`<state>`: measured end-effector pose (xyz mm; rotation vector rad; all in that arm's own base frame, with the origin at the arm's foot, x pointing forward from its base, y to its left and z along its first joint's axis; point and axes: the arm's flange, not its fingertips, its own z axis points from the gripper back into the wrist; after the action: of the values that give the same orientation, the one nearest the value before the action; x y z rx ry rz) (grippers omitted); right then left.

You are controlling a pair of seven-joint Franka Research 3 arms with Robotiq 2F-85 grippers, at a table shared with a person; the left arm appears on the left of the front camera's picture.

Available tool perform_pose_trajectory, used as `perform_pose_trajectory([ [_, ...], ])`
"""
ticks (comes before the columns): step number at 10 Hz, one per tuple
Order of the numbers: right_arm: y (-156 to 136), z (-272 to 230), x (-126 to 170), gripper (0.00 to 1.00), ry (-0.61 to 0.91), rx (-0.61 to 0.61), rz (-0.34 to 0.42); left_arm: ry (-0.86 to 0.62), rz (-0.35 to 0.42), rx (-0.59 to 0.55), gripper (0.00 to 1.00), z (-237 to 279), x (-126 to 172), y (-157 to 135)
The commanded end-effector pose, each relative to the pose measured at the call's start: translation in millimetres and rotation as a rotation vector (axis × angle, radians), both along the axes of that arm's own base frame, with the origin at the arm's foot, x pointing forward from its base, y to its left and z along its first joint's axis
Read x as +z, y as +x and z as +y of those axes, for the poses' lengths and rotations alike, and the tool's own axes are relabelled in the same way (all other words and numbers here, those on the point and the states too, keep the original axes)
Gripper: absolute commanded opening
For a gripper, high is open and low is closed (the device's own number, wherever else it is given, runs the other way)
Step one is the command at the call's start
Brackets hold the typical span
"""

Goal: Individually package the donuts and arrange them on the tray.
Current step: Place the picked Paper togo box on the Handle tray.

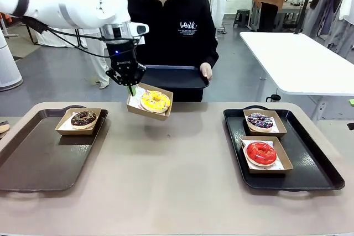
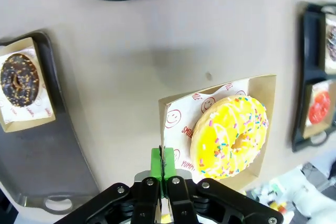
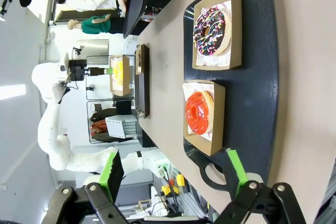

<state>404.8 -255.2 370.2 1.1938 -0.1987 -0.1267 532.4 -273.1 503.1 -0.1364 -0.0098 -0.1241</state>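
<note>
1. Your left gripper [image 1: 130, 88] is pinched shut on the rim of the box [image 2: 262, 85] carrying the yellow donut [image 1: 155, 101]. It hangs above the far middle of the table [image 1: 177, 181], tilted, clear of the surface. Gripping the cardboard edge likely spares the icing.
2. The person's hand [image 1: 206, 71] holds an extra tray [image 1: 171, 75] at the far edge, probably to receive that box.
3. The chocolate donut [image 1: 83, 118] sits boxed at the far end of the left tray [image 1: 33, 164].
4. The sprinkled donut [image 1: 259, 120] and the red donut [image 1: 261, 153] sit boxed on the right tray [image 1: 310, 164], sprinkled farther, red nearer.
5. Your right gripper [image 3: 173, 174] hovers beside the right tray, jaws wide, holding nothing.
6. Surface: plain tan tabletop. Room: grey floor, with a white table [image 1: 298, 59] far right.
</note>
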Motion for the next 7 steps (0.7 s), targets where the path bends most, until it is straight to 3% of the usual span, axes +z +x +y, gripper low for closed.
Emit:
perform_pose_trajectory([
  [1,1,0,1,1.0,0.008,-0.01,0.012,-0.078,0.038,-0.022,0.01,53,30,-43],
  [4,1,0,1,1.0,0.008,-0.01,0.012,-0.078,0.038,-0.019,0.01,120,50,-94],
  [7,1,0,1,1.0,0.008,-0.01,0.012,-0.069,0.01,0.059,0.01,207,35,-131],
])
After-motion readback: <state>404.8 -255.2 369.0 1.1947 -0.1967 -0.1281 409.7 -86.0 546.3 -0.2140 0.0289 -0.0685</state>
